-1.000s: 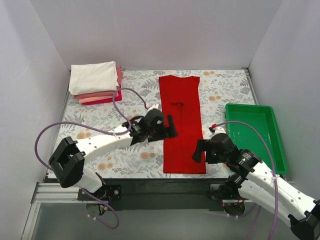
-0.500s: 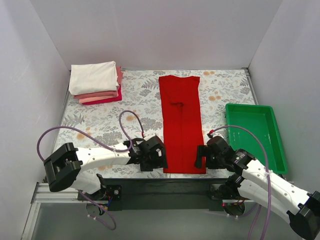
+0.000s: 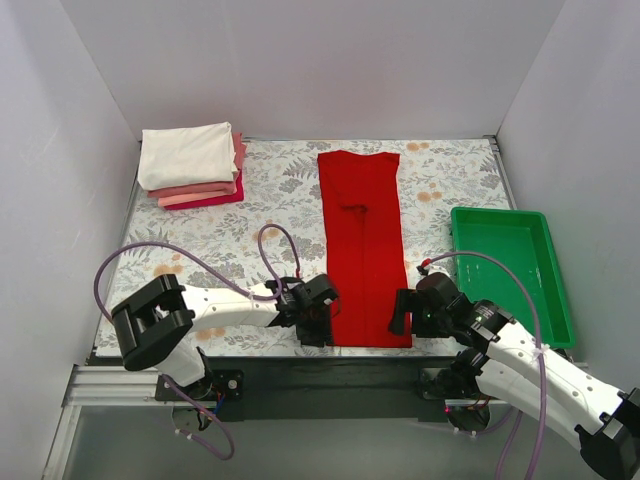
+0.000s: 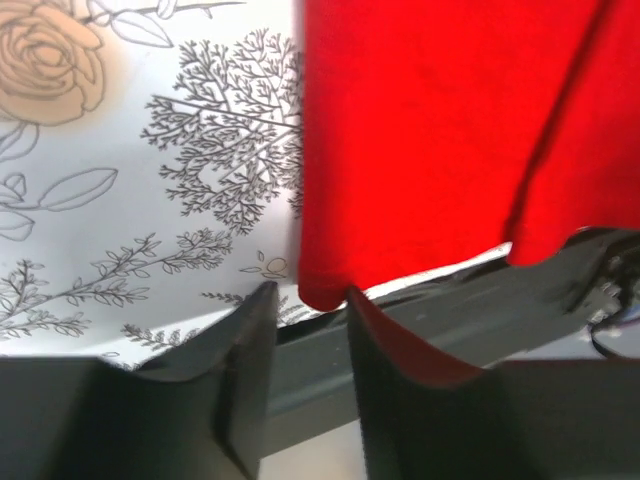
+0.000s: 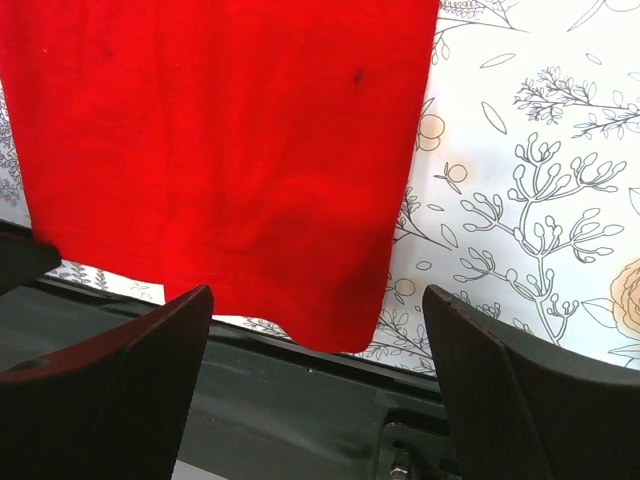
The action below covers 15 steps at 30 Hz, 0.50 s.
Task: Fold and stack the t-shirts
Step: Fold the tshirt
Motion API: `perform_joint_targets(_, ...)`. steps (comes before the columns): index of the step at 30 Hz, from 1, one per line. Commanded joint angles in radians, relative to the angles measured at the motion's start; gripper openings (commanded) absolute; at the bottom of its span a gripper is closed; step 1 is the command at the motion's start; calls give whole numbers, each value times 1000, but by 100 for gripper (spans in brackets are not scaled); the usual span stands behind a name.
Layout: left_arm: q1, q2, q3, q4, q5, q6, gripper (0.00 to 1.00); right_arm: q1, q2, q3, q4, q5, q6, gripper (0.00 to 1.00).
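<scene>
**The red t-shirt (image 3: 362,240) laid out at centre frame**

The shirt lies flat as a long strip on the floral table (image 3: 260,200). The left gripper (image 4: 308,293), jaws narrow, brackets the lower-left hem corner; whether the cloth is actually pinched cannot be told. The right gripper (image 5: 315,390), jaws spread wide, straddles the lower-right corner. The stack of folded t-shirts (image 3: 192,165), white over salmon and crimson, sits upper left. A green tray (image 3: 505,270) lies at right.

Red t-shirt (image 3: 364,245): long folded strip, flat at centre of table (image 3: 260,200). White, salmon, crimson t-shirts (image 3: 190,165): folded stack, far-left corner.
</scene>
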Motion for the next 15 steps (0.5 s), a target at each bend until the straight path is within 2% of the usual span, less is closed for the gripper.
perform_joint_targets(1, -6, 27, 3, -14, -13, 10, 26, -5, -4, -4, -2, -2, 10, 90)
perform_joint_targets(6, -6, 41, -1, -31, -30, -19, 7, -5, 1, -17, -2, -49, 14, 88)
perform_joint_targets(7, -5, 44, 0, -38, -30, -25, 0, -5, 2, -27, 0, -59, 17, 87)
perform_joint_targets(15, -5, -13, -37, -84, -87, -74, 0, -5, 51, -31, 6, -56, 21, 79)
